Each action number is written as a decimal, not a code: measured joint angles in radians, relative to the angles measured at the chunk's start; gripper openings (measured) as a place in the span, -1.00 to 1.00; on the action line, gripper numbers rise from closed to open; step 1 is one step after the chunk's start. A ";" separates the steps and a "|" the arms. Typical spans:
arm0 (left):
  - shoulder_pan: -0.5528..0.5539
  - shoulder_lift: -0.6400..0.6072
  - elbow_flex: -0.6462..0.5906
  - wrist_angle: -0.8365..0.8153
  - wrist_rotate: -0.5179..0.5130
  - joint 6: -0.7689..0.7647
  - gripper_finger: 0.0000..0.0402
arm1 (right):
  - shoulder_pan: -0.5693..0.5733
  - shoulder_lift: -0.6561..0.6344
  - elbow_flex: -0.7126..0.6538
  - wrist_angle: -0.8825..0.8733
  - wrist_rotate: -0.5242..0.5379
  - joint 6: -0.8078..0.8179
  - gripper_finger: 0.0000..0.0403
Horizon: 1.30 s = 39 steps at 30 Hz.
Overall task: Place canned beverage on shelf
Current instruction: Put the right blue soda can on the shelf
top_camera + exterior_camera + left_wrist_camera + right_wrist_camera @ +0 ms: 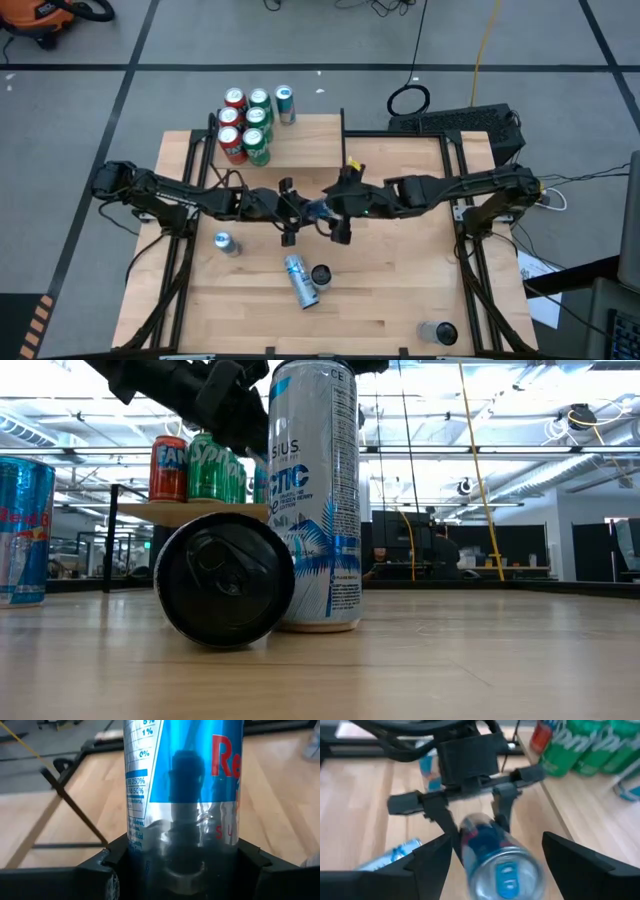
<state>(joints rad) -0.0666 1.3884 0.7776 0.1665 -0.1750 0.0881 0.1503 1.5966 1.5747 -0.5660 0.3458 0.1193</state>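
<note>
Fallen can (pixel 222 582) nearest | left pincer (pixel 290 213) holds blue can (pixel 182 790) | right pincer (pixel 495 855) wide

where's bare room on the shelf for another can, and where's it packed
The shelf is bare from the blue can to its right end. Its left end is packed with red and green cans. Mid-table is crowded: both grippers meet over a can.

"Re" in red and percent figures on held blue can (pixel 185 795), "TIC" on upright white can (pixel 315 500), "FAN" on orange can (pixel 169 468), "Red" on blue can at edge (pixel 22 530)
</note>
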 joint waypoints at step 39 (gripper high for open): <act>0.011 0.024 -0.319 0.717 -0.111 -0.033 0.09 | -0.110 0.054 -0.699 1.588 -0.146 0.018 0.38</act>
<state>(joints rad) -0.0551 1.4120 0.4587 0.8837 -0.2859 0.0550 0.0399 1.6508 0.8761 1.0224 0.1995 0.1373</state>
